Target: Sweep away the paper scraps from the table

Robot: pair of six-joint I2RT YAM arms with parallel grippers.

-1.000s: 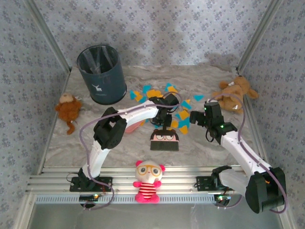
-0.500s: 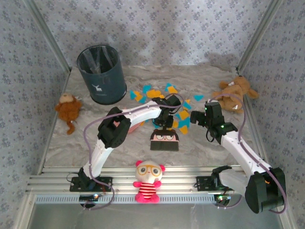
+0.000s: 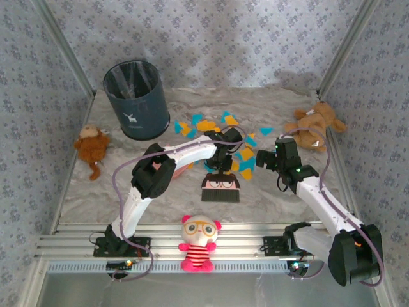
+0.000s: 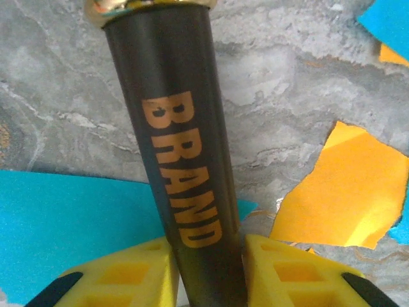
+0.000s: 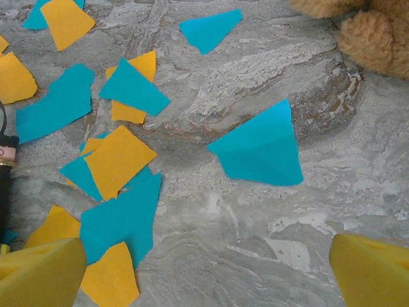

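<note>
Orange-yellow and teal paper scraps (image 3: pixel 217 123) lie scattered over the middle of the marbled table (image 3: pixel 287 192); the wrist views show them close up (image 5: pixel 121 163) (image 4: pixel 348 192). A brush lies among them, with a black handle (image 4: pixel 179 147) lettered "BRAND" and a face-printed head (image 3: pixel 220 187). My left gripper (image 3: pixel 221 164) (image 4: pixel 208 259) is shut on that handle, a yellow pad against each side. My right gripper (image 3: pixel 265 160) (image 5: pixel 208 275) hovers open and wide over scraps to the right, holding nothing. A pink dustpan (image 3: pixel 185 168) is mostly hidden under my left arm.
A dark blue bin (image 3: pixel 135 99) stands at the back left. A brown monkey toy (image 3: pixel 91 146) lies at the left edge and a teddy bear (image 3: pixel 316 125) at the back right. A pink striped doll (image 3: pixel 199 244) sits on the ribbed front rail (image 3: pixel 255 231).
My left gripper's fingers have closed in on the brush handle, and the left arm's elbow has shifted right. The right arm has barely moved.
</note>
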